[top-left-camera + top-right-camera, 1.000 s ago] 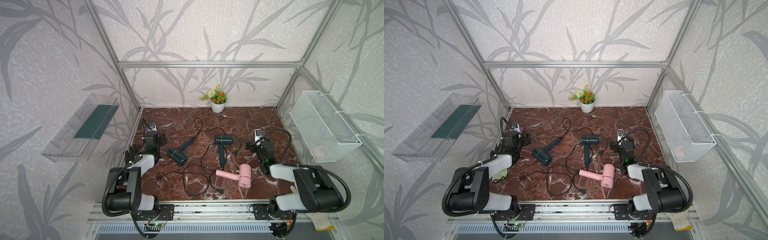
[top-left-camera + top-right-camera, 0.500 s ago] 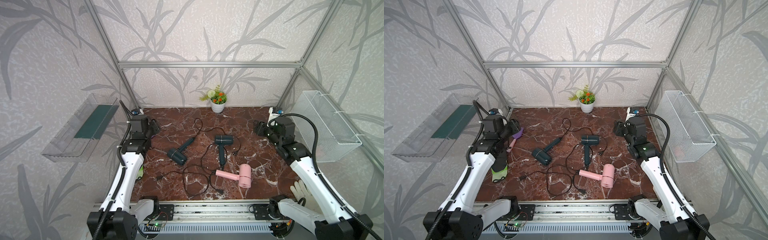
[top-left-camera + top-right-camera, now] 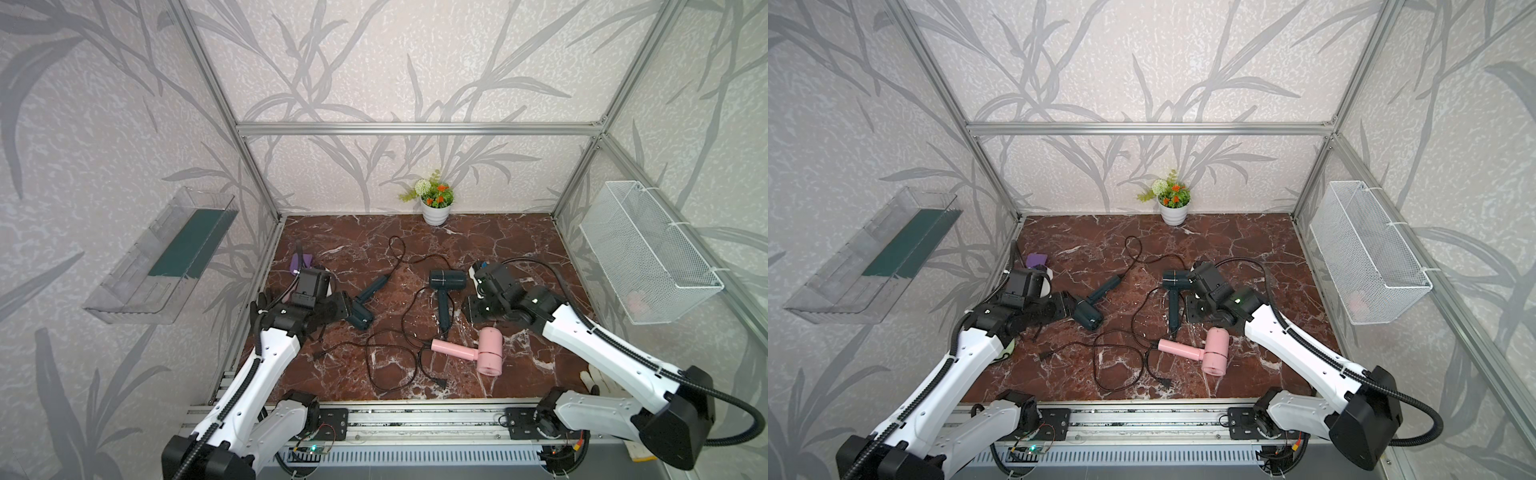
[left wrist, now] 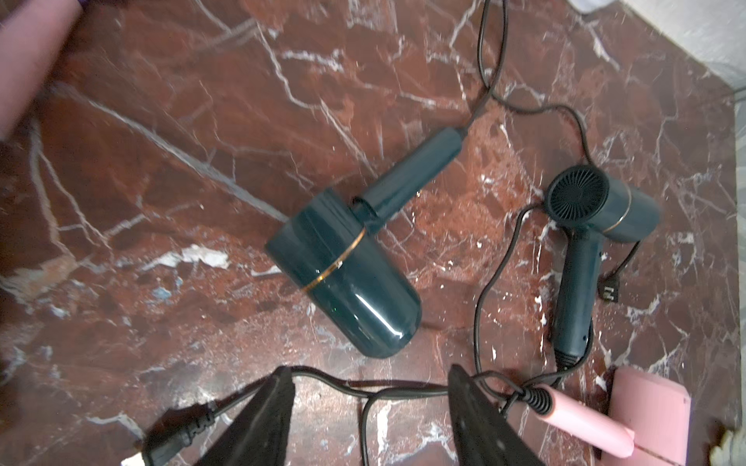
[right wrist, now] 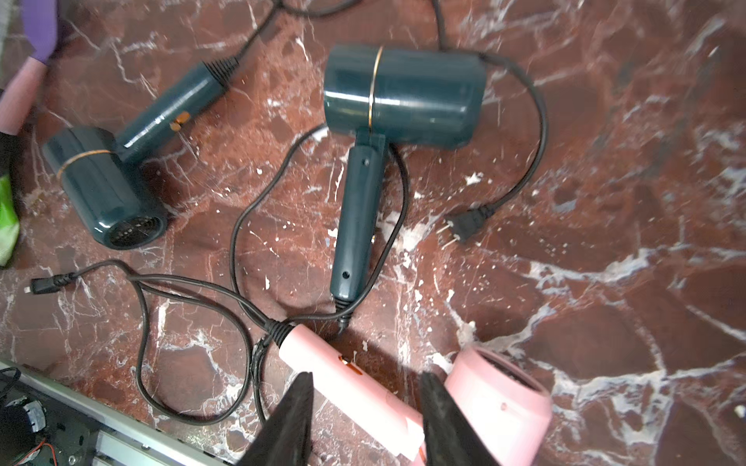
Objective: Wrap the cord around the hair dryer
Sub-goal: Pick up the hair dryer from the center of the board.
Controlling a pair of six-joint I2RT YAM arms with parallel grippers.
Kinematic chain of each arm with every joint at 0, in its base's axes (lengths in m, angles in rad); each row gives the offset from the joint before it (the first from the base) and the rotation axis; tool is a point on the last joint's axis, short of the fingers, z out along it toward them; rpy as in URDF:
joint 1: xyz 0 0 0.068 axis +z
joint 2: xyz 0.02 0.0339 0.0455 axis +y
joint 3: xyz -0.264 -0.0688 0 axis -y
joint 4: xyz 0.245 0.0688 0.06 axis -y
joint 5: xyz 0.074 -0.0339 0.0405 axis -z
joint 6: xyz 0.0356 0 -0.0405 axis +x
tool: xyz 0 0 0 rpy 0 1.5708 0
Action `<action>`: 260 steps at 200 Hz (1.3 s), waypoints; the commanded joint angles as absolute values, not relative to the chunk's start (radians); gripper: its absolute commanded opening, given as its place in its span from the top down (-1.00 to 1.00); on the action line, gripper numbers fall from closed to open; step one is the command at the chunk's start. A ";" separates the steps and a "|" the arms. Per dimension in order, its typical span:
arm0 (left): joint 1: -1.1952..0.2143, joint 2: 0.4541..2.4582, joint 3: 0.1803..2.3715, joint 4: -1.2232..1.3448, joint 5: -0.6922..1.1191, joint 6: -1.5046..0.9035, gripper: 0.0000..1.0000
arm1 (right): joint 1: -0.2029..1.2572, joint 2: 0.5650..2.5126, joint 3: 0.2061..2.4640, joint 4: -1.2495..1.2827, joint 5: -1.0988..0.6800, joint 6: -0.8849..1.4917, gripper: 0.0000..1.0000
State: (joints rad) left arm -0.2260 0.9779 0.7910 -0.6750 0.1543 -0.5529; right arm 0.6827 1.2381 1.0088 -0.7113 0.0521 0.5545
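Note:
Three hair dryers lie on the marble table [image 3: 478,237], their black cords loose and tangled between them. The pink hair dryer [image 3: 490,351] [image 3: 1214,351] is at the front right. One teal hair dryer [image 3: 359,318] lies at the left, another [image 3: 446,280] in the middle. My left gripper [image 3: 345,307] [image 4: 371,389] hovers open beside the left teal dryer [image 4: 347,290]. A cord [image 4: 387,393] runs on the table below its gap. My right gripper [image 3: 473,309] [image 5: 365,389] hangs open above the pink dryer's handle [image 5: 347,375], holding nothing.
A potted plant [image 3: 435,203] stands at the back wall. A white wire basket [image 3: 648,257] hangs on the right wall, a clear shelf [image 3: 166,253] on the left. A purple item [image 3: 301,262] lies back left. A plug [image 5: 468,226] rests beside the middle teal dryer.
Both arms rose from their folded rest at the front, reached high toward the back, and have now come down over the dryers in the middle of the table.

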 commanded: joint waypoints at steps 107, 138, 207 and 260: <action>-0.267 1.004 0.816 -0.689 0.168 -0.578 -0.27 | 0.669 1.808 1.304 -0.687 -0.015 0.511 -0.20; -0.267 0.994 0.827 -0.713 0.158 -0.565 -0.28 | 0.664 1.896 1.352 -0.714 -0.002 0.494 -0.24; -0.267 1.004 0.850 -0.721 0.161 -0.559 -0.28 | 0.659 2.013 1.400 -0.727 0.005 0.445 0.07; -0.267 0.980 0.901 -0.730 0.167 -0.558 -0.29 | 0.649 1.971 1.440 -0.681 -0.041 0.285 0.49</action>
